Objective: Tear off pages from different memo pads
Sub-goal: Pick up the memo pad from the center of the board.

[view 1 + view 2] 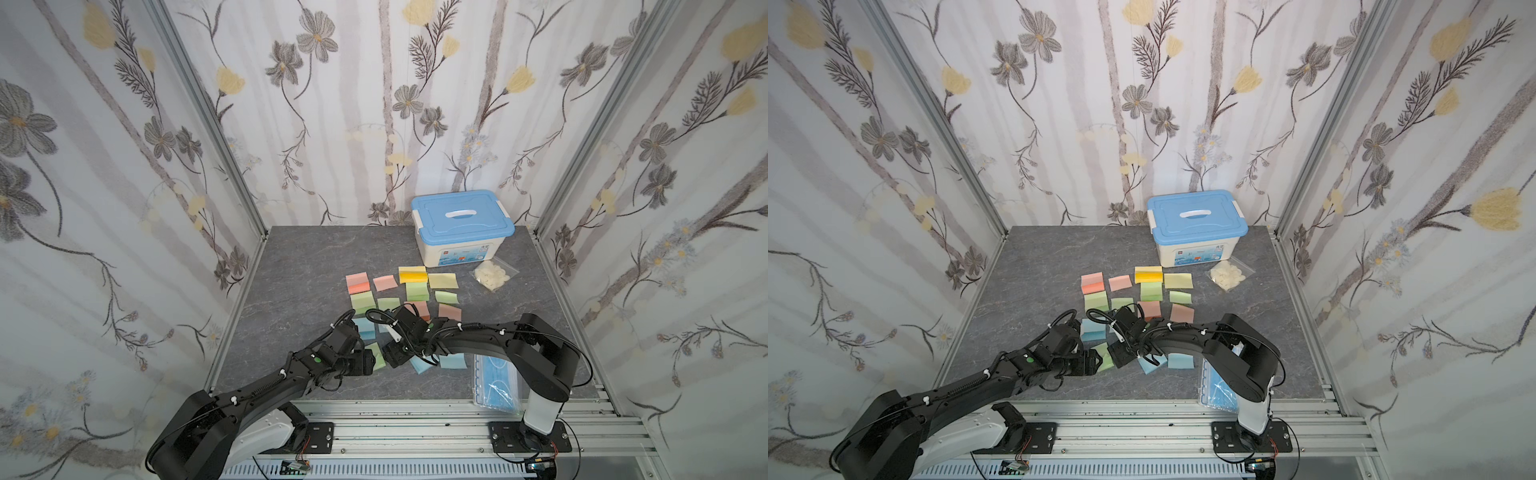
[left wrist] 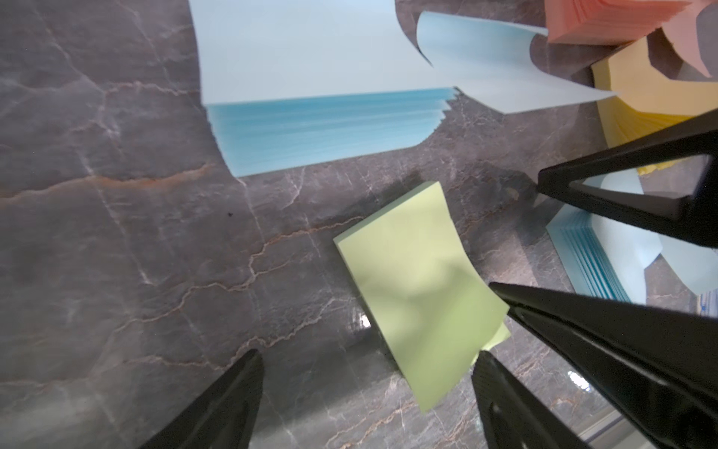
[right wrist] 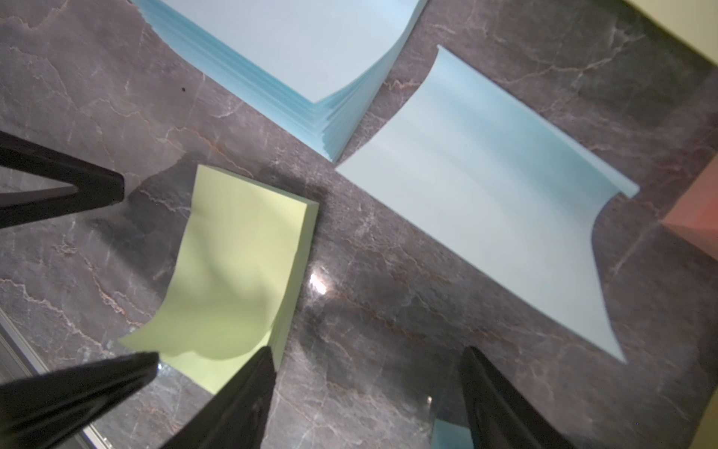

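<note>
As it lies flat, green memo pad [image 2: 412,295] sits skewed (top page [image 3: 217,280] curled).

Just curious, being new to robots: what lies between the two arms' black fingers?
A small square green paper memo pad, seen in both wrist views.

You have pastel pink, green, yellow and blue memo pads [image 1: 362,300] on a dark grey, marble-veined table [image 1: 299,270], a white box [image 1: 440,254] with a blue lid [image 1: 436,222], and floral walls [image 1: 332,104].
</note>
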Controlling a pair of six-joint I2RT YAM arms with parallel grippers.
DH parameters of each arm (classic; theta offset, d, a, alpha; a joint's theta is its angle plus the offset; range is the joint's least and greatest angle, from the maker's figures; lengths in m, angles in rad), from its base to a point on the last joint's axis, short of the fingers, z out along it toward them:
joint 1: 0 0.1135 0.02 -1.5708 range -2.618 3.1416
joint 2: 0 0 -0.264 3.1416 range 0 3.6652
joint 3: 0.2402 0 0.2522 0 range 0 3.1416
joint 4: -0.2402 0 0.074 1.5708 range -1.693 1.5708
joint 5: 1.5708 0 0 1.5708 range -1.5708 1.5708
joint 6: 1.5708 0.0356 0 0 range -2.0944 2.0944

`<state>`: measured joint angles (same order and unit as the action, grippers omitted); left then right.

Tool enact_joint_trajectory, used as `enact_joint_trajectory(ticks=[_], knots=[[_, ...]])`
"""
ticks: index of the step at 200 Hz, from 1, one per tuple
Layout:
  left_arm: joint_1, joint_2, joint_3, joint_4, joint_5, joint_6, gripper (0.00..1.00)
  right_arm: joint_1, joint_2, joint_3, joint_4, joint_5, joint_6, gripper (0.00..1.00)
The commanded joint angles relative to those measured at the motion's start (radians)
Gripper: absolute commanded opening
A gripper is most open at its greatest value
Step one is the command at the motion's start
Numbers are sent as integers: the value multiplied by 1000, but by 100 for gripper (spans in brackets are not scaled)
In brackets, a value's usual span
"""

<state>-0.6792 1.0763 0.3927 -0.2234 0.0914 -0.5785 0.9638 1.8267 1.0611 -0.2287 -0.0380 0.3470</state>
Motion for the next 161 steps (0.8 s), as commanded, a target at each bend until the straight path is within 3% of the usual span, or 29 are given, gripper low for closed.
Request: enact_joint_trajectory(ticks=[1,52,161], knots=[[3,-16,6,-29,-52,-17,87,1,-11,-1,-20,-8,2,76],[7,-16,9,-29,-59,-16,87,4,-127,-5,-48,8,-5,76],[9,-51,5,-48,-91,-30,87,29,60,158,-84,-10,-61,77]])
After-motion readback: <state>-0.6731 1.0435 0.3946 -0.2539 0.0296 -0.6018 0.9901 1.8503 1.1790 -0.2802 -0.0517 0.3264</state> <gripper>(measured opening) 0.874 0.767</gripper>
